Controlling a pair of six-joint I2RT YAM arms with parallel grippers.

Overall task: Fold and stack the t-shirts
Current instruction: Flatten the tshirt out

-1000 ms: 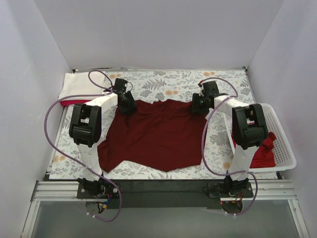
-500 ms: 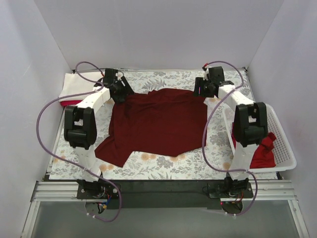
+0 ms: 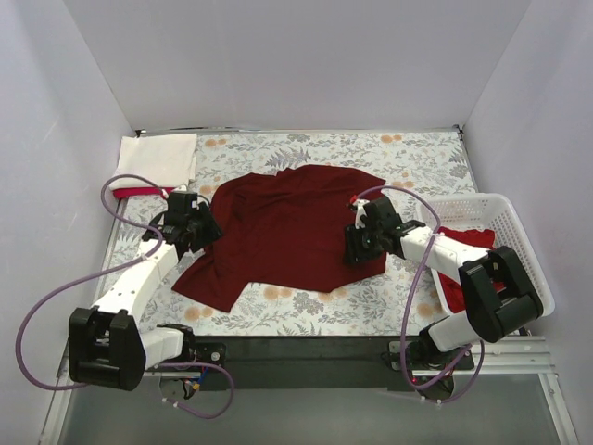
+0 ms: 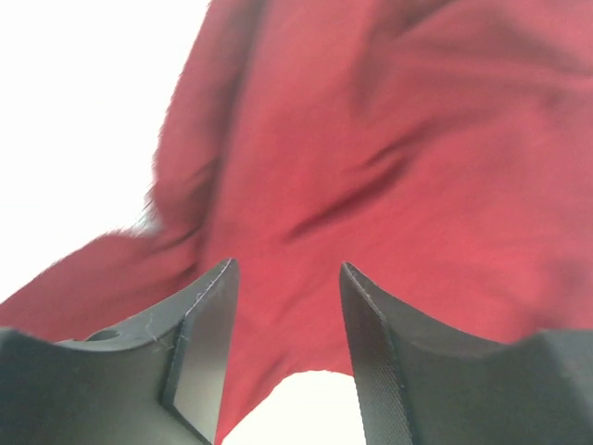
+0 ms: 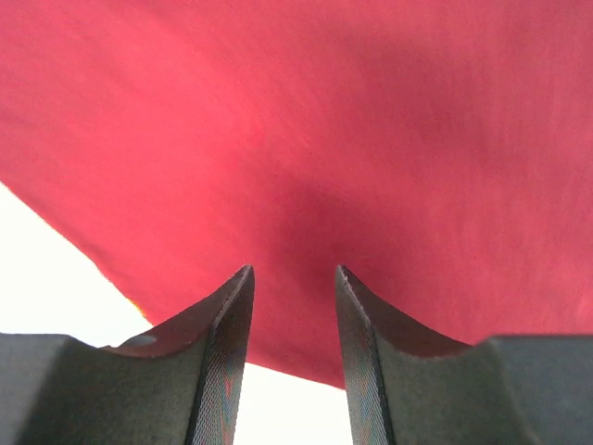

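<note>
Left tool (image 3: 199, 230) and right tool (image 3: 355, 246) drawn nearer, maroon t-shirt (image 3: 296, 232) shifted toward the back

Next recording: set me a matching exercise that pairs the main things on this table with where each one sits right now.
Things
1. dark maroon cotton t-shirt
2. cream-white folded shirt
3. white plastic lattice basket
4. crumpled red cloth

Places
A. inside the basket
B. far left corner of the floral table cover
C. spread out in the middle of that cover
D. at the cover's right edge

Pairs: 1-C, 2-B, 3-D, 4-A
</note>
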